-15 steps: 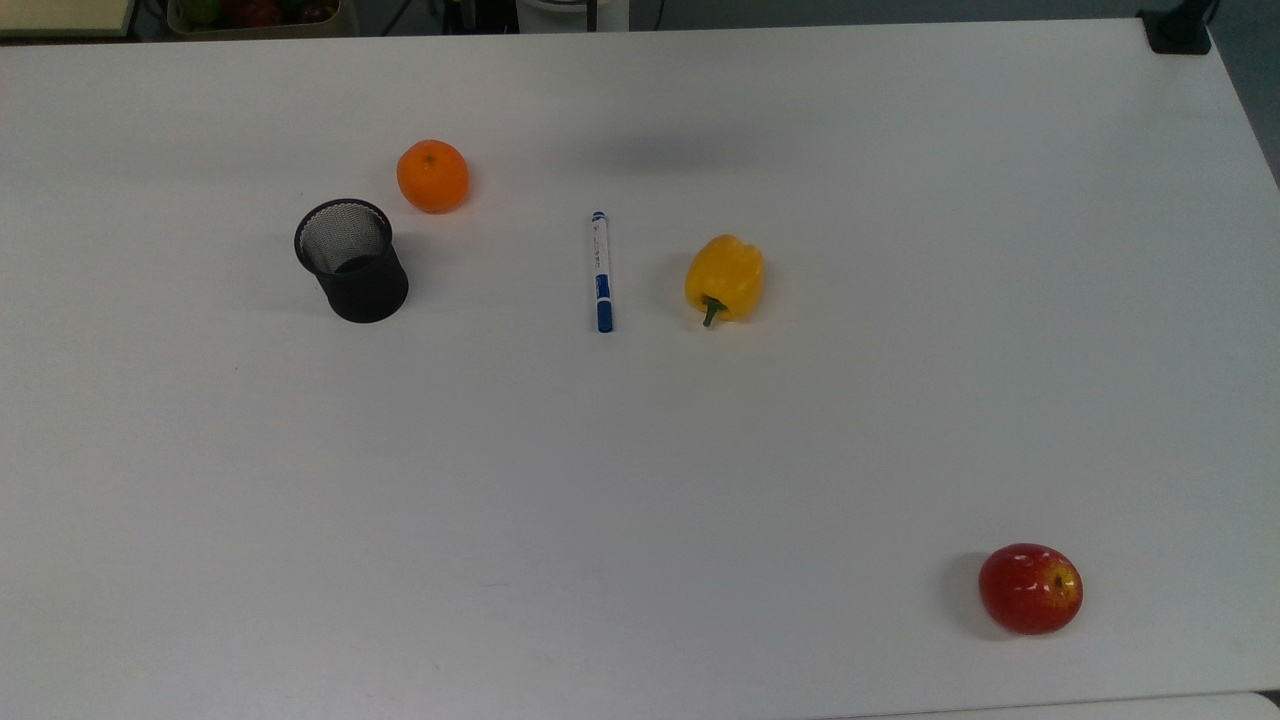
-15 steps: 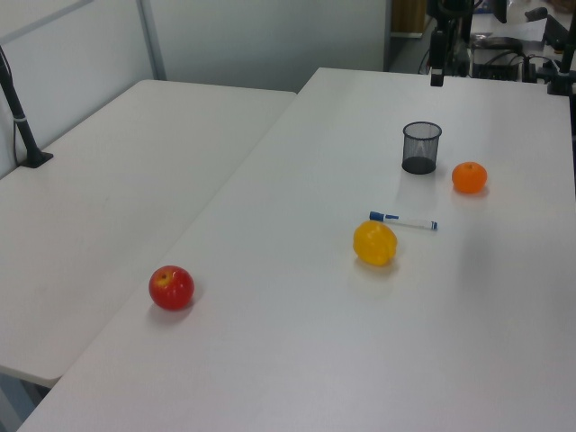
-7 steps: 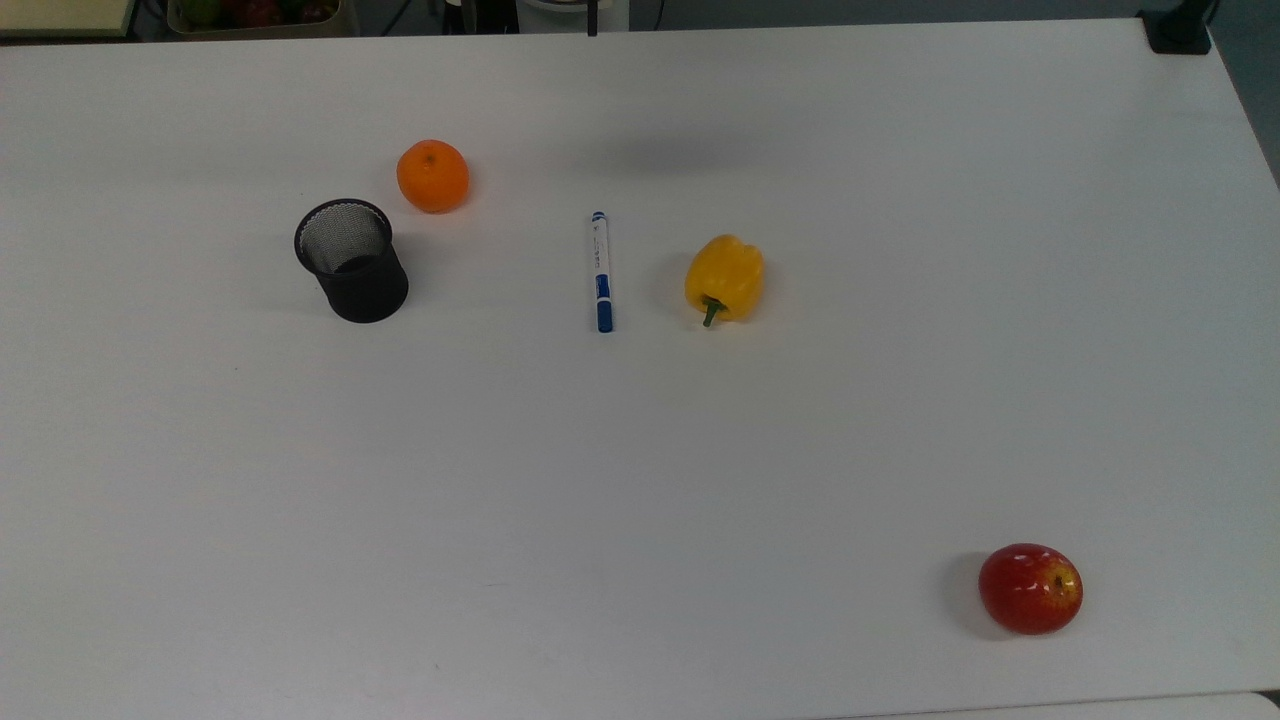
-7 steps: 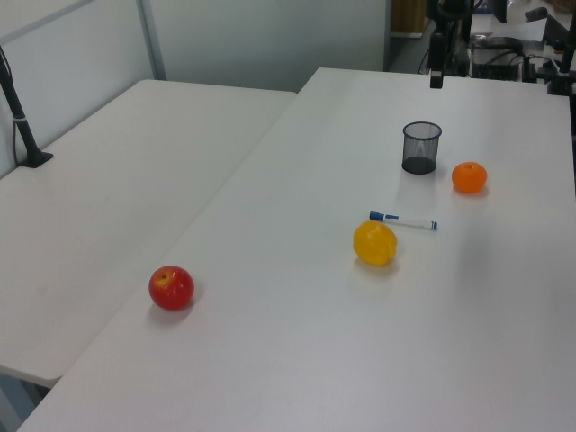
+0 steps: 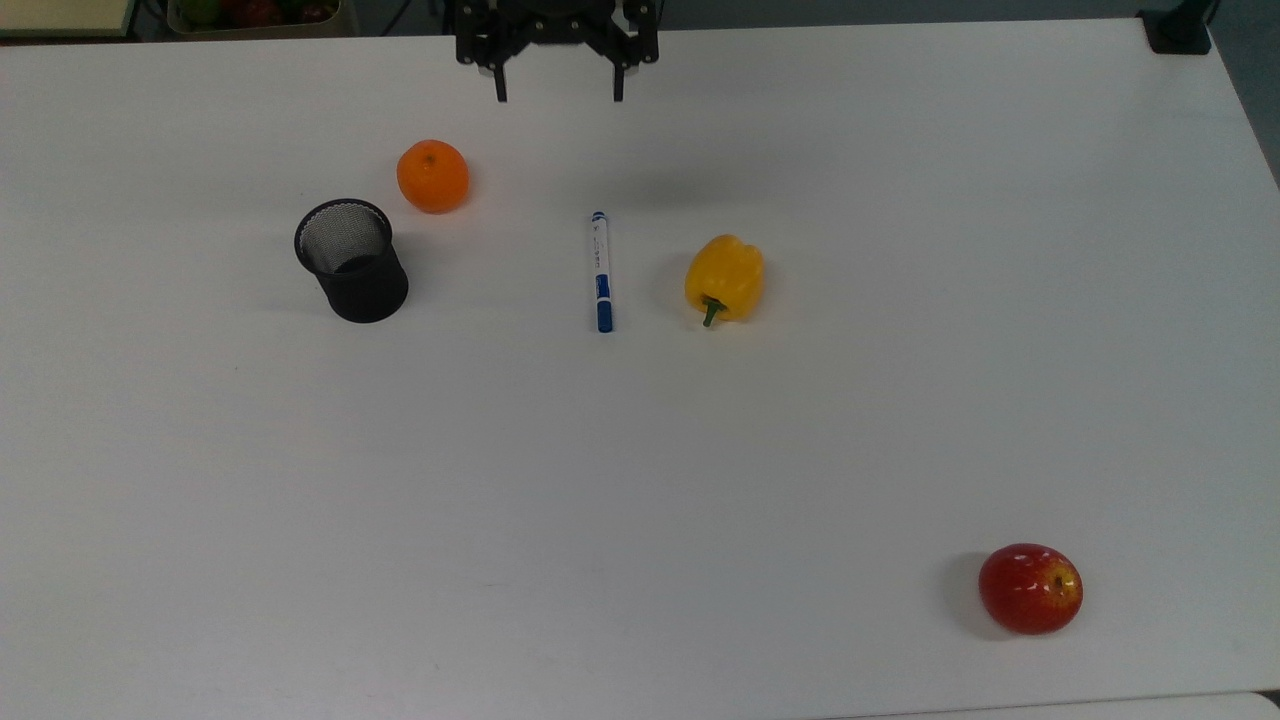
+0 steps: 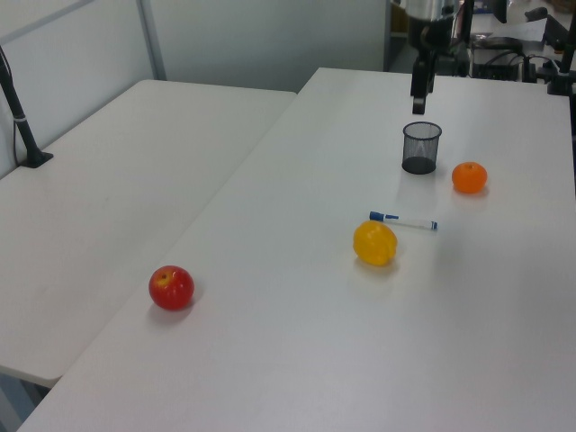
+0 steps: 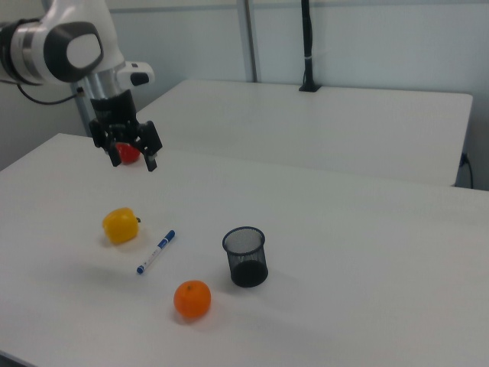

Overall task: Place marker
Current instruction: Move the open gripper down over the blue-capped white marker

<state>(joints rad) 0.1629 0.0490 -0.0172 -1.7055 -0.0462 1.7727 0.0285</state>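
- Apple [image 5: 1030, 588] comes first for you: red, at the near edge of the white table [image 5: 640, 480] in the top view, toward the top view's lower right, well apart from everything else. In the left view you find it at [image 6: 171, 287], and in the right view it sits partly hidden behind the gripper.
- Farther in, you have three things in a loose row across the top view. A yellow bell pepper [image 5: 724, 278] lies on its side with its green stem toward the near edge.
- Just beside the pepper, on the top view's left, you see the marker [image 5: 601, 271] lying flat on the table, not touching anything. Its blue cap points toward the near edge and its small blue tip toward the far edge. In the right view it lies at [image 7: 156, 251], between the pepper [image 7: 121, 225] and the orange [image 7: 192, 299].
- On the top view's left you see a black mesh cup [image 5: 351, 260], standing upright with its mouth open.
- Near the cup, a little farther back, rests the orange [image 5: 432, 176].
- Farthest from you, the gripper [image 5: 557, 95] hangs above the far edge of the table, fingers pointing down. Its jaws are spread wide and grasp nothing. It is well apart from the marker.
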